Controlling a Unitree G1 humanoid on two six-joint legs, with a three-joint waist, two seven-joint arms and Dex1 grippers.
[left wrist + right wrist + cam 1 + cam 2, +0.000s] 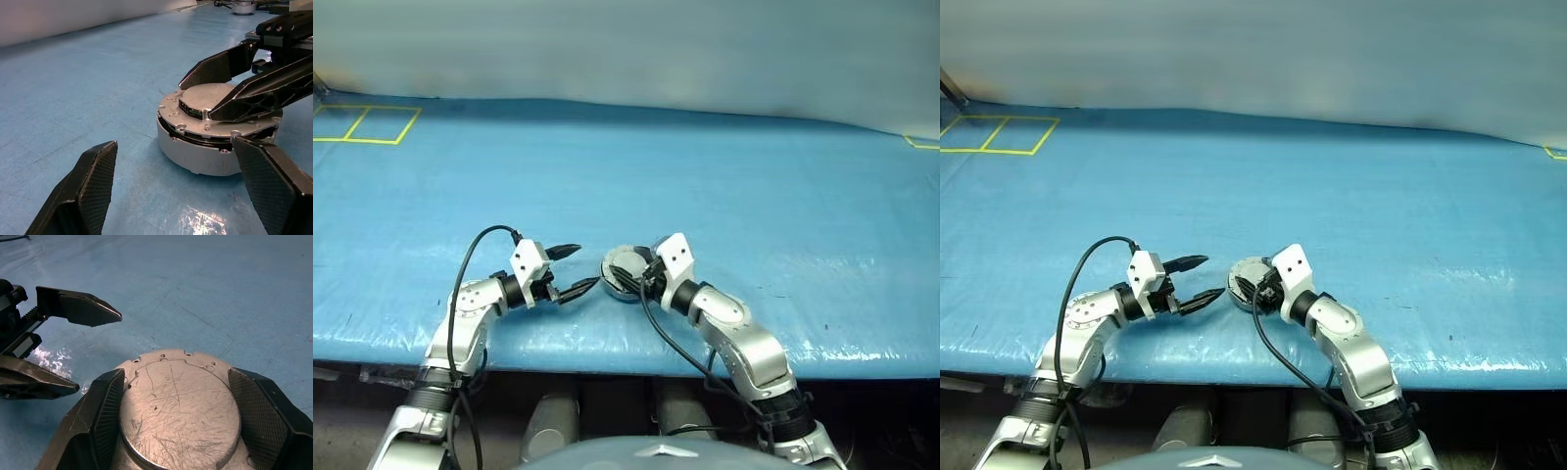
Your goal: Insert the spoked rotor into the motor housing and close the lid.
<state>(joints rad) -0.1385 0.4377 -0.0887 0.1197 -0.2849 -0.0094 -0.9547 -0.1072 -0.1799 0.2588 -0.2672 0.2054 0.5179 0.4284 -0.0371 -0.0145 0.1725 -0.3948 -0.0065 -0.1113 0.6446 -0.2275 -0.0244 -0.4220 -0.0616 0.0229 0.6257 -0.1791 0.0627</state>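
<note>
The motor housing (195, 154), a round silver cup, sits on the blue table near its front edge. The lid (178, 416) lies flat on top of it, plain grey face and raised centre up, with a thin dark gap at the rim. My right gripper (625, 274) reaches over it from the right, a finger on each side of the raised centre and touching its edges. My left gripper (585, 266) stands open just left of the housing, nothing between its fingers (93, 186). The spoked rotor is hidden.
The blue cover (754, 196) stretches wide beyond and to both sides of the housing. Yellow tape squares (367, 122) mark the far left corner. The table's front edge (862, 357) runs close behind both grippers.
</note>
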